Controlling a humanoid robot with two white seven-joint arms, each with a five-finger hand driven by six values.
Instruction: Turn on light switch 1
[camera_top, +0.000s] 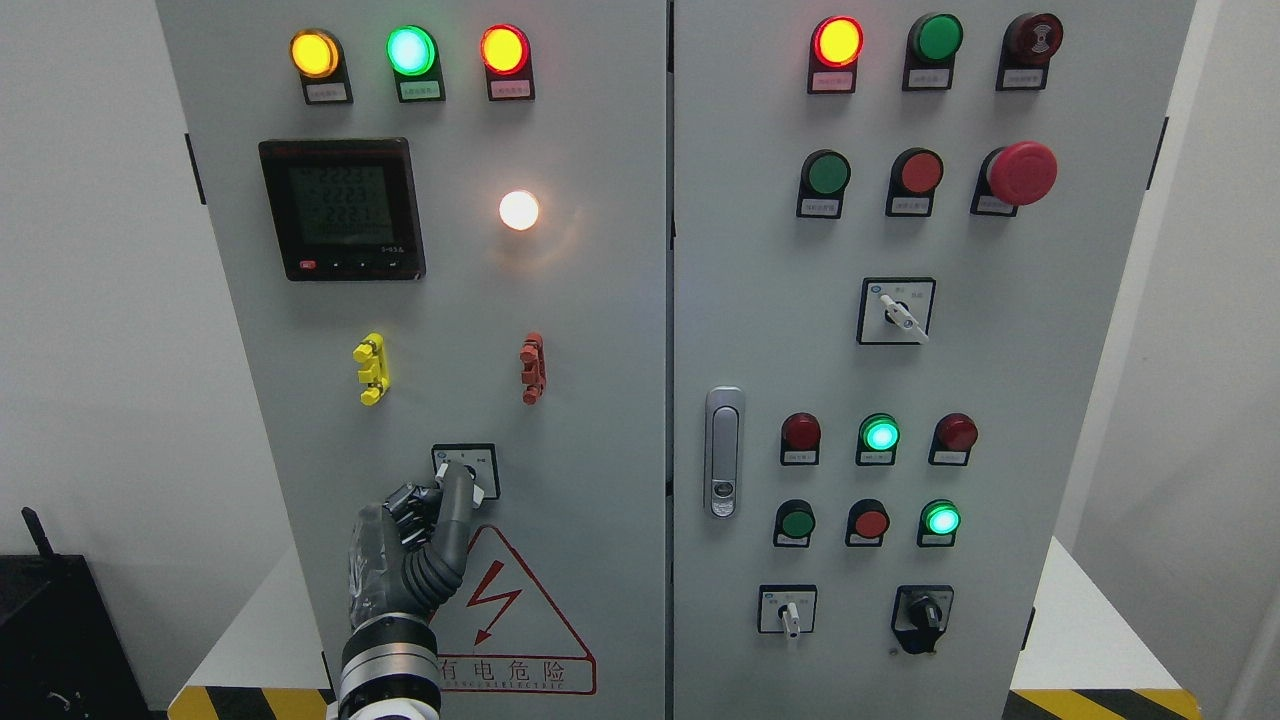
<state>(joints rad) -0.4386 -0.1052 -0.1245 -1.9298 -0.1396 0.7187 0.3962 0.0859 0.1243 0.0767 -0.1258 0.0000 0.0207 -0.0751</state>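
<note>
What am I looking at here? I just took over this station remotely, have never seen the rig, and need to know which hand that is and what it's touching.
This is one picture from the camera on the robot's head, facing a grey two-door electrical cabinet. The robot is a humanoid with fingered hands. The left hand rises from the bottom edge, its fingers on the rotary switch low on the left door, just above the red warning triangle. Whether it grips or only touches the knob is unclear. Higher up are a digital meter, a lit white lamp and coloured indicator lights. The right door carries more buttons and switches. The right hand is out of view.
</note>
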